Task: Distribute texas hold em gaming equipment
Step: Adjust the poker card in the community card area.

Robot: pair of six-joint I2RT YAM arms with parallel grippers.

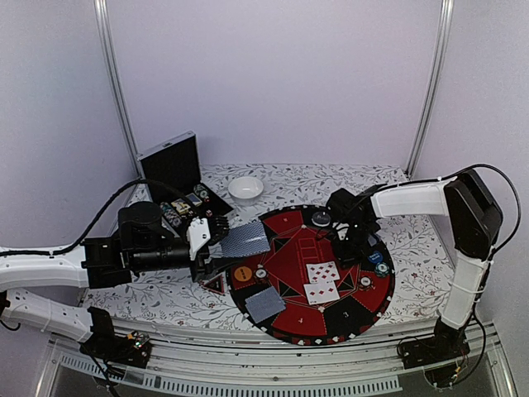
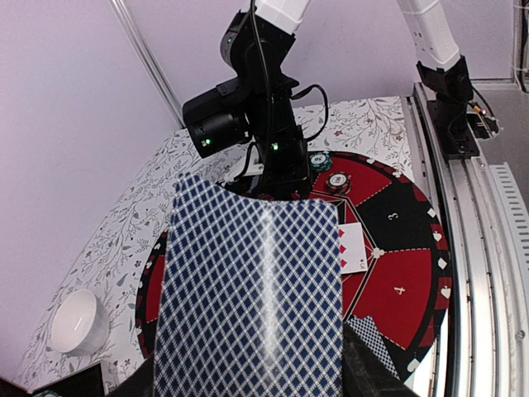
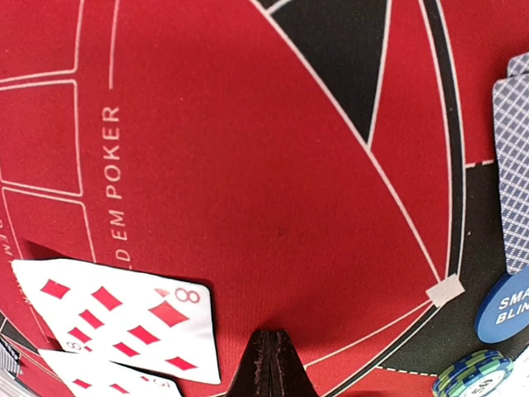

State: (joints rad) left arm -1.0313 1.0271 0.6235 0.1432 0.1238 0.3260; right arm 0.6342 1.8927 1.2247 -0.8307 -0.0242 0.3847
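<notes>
Clock directions are read on the felt mat (image 1: 347, 318) in the top view. At 7 o'clock, face-down cards (image 1: 265, 304) lie on the mat with grey-blue backs up. At the centre are two face-up cards (image 1: 323, 271), both red diamonds, one partly over the other; the right wrist view shows an eight. The orange button (image 1: 242, 273) is at 9 o'clock, flat on the mat. Single poker chips (image 1: 364, 282) sit at 4 and 9 o'clock, apart from the cards. At 10 o'clock the left gripper (image 1: 216, 246) has its jaws clamped on a held card (image 1: 246, 240), back up, over the mat rim; can't tell whether it is one card or a thin stack. At 2 o'clock the right gripper (image 3: 271, 337) is over the red felt with fingers pressed together and nothing between them; contact with the felt is unclear. The blue button (image 1: 376, 257) is near it. A black button (image 1: 321, 219) sits at 12 o'clock. Beyond the mat, a white bowl (image 1: 245, 188) is at 11 o'clock and a silver case (image 1: 169, 161) stands open at far 10 o'clock.
</notes>
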